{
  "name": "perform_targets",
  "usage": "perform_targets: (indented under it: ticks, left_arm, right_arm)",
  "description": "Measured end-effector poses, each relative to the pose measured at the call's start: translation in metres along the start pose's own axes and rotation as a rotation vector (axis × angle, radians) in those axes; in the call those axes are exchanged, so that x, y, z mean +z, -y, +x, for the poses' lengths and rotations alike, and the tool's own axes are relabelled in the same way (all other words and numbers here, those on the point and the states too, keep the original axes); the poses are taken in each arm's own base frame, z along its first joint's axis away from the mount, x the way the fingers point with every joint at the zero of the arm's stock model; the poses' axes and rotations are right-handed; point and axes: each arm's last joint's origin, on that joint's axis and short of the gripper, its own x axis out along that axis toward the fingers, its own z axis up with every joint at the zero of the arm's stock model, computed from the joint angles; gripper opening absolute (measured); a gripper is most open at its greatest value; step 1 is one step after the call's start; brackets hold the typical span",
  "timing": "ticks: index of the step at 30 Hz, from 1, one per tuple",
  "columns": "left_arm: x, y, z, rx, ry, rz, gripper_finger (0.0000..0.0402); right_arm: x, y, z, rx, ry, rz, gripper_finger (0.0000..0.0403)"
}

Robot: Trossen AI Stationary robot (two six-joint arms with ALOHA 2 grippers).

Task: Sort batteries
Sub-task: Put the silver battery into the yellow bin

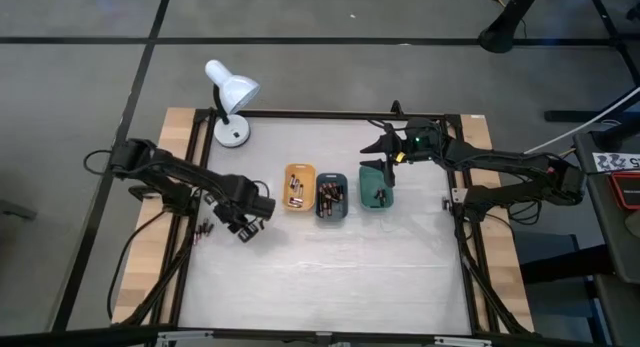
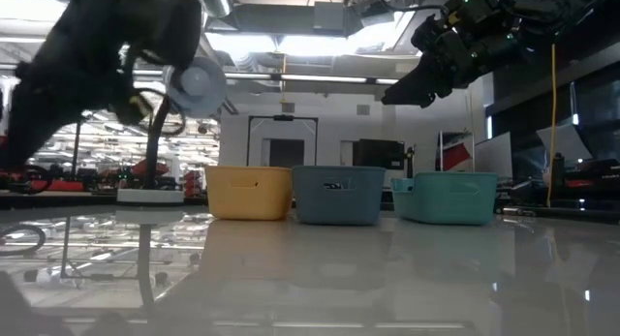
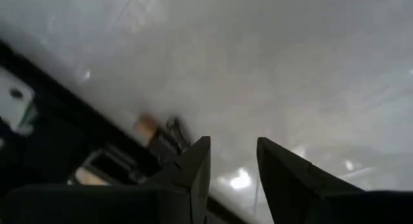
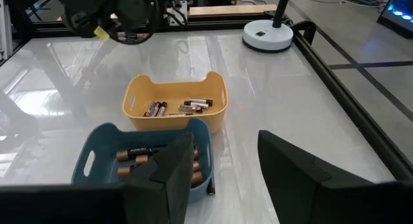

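Left claw [image 1: 246,230]: low over desk [image 1: 330,267] near its left edge, jaws parted, empty, aimed at few loose batteries [image 1: 206,228] by frame. Right claw [image 1: 383,146]: raised above green tray [image 1: 377,186], jaws parted, nothing between. Sorted so far: batteries in orange tray [image 4: 174,105], more in dark teal tray [image 4: 143,161], couple in green tray. Remaining, by judgement: loose batteries at desk edge; task well advanced, unfinished.

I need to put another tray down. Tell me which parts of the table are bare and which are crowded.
Bare: the wide stretch of table on the near side of the three trays, and the patch between the lamp and the right gripper. Crowded: the row of orange tray, dark teal tray and green tray, and the left edge around the left gripper.
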Motion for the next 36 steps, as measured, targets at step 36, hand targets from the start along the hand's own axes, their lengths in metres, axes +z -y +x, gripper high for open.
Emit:
perform_targets:
  ticks: [36]
  left_arm:
    - [-0.018,-0.024,0.077,-0.007,-0.163,-0.014,0.0098]
  right_arm:
    - [-0.001,0.000,0.001,0.002,-0.008,-0.001,0.0172]
